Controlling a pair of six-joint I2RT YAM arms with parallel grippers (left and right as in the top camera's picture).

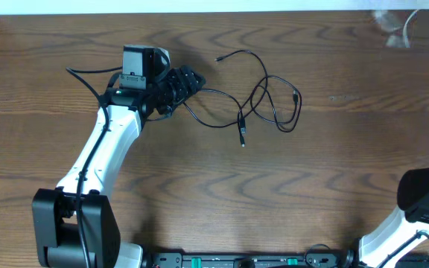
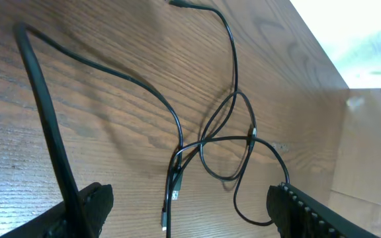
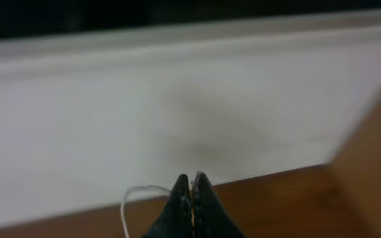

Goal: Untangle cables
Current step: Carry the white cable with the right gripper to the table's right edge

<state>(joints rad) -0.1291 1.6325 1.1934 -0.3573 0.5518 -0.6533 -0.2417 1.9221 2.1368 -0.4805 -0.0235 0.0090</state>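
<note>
Fingers of left gripper [image 2: 190, 198] spread wide, holding nothing. Just ahead of left gripper, black cable [image 2: 235, 59] lying in loose crossing loops on table [image 1: 199, 186], one stretch draped over a gripper finger. Well apart from left gripper, right gripper [image 3: 192, 180] pinched tight on white cable [image 3: 132, 195].

We find bare table [image 1: 222, 201] in front of the black cable [image 1: 263, 93] loops; the left gripper [image 1: 188, 80] crowds their left flank.

black cable [image 2: 204, 141] lies looped on wood table [image 2: 296, 86], pincer [image 2: 189, 201] spread wide.
</note>
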